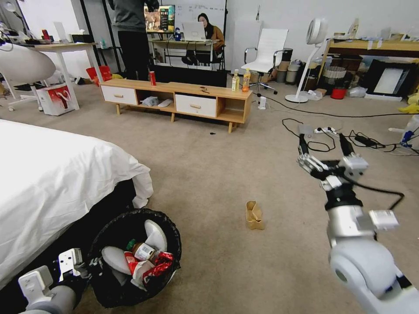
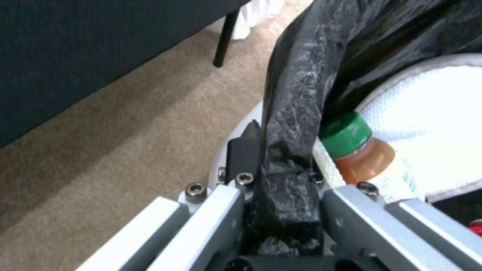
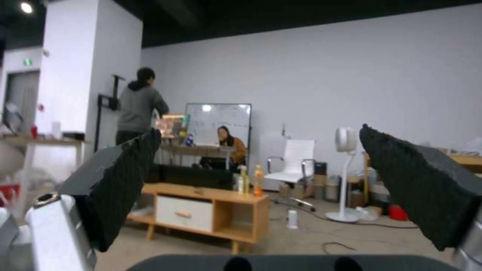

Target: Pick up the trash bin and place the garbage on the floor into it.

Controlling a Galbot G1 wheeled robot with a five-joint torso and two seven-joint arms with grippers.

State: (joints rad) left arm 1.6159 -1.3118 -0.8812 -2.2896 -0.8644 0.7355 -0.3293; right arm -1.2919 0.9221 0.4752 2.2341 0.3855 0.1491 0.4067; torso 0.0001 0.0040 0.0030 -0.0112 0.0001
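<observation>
The flat beige short-pile carpet floor (image 1: 227, 183) spread under me. My small round white trash bin (image 1: 135, 257), lined with crinkly black plastic, sat beside the white-sheeted bed (image 1: 52, 183), already holding a green-capped clear bottle (image 2: 371, 162) and crushed red wrappers. My left claw (image 1: 83, 266) was clamped on its bagged rim. A crumpled tan paper bag (image 1: 254, 215) stood alone on the carpet. My right claw (image 1: 325, 146) hung raised, spread wide.
</observation>
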